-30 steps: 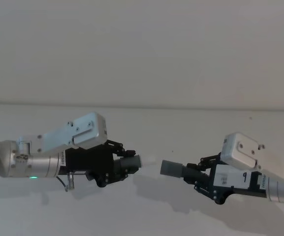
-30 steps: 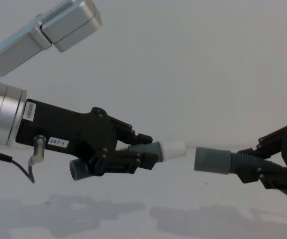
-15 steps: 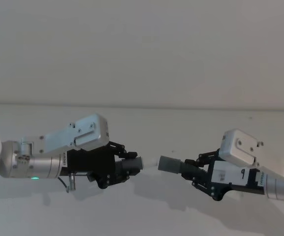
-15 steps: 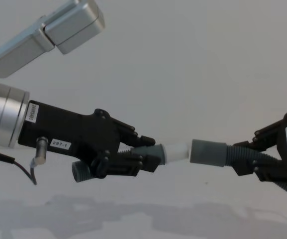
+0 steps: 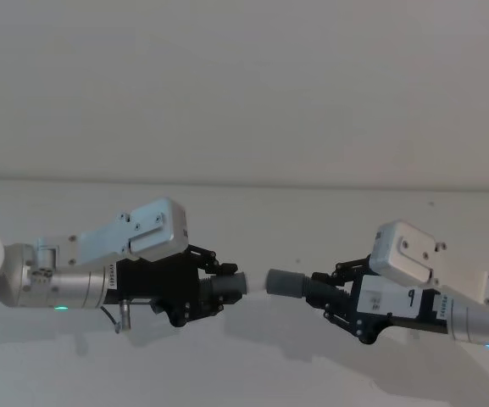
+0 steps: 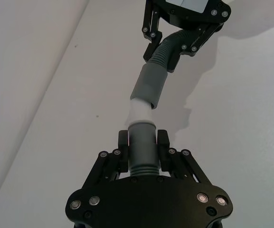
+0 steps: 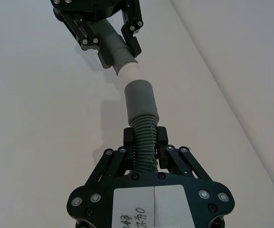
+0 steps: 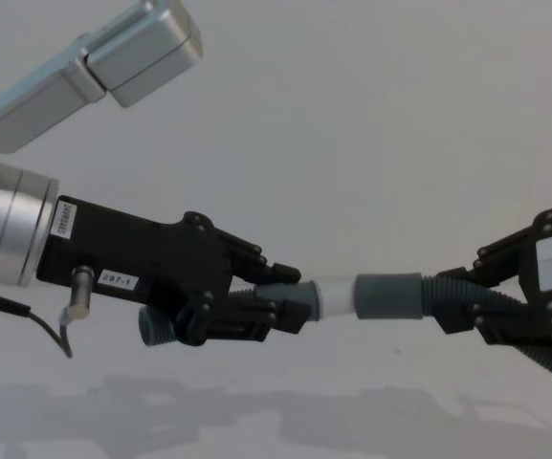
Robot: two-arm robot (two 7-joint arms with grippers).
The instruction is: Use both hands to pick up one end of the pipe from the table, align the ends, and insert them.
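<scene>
Pipe pieces [image 8: 386, 296] meet end to end above the white bench [image 5: 312, 212], their long axis running left to right. The left hand [image 8: 285, 301] is clamped on the piece whose white tip [image 8: 335, 295] points right into the grey collar; the right hand [image 8: 467, 306] is clamped on the ribbed piece.

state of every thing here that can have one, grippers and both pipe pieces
Left black angular gripper: shut on left dark-grey plastic pipe piece, held above the table.
Right black angular gripper: shut on right dark-grey ribbed pipe piece, also off the table.
White tip of left piece: at the mouth of the right piece's smooth grey collar, mostly still exposed.
Plain white table: bare beneath both arms.
</scene>
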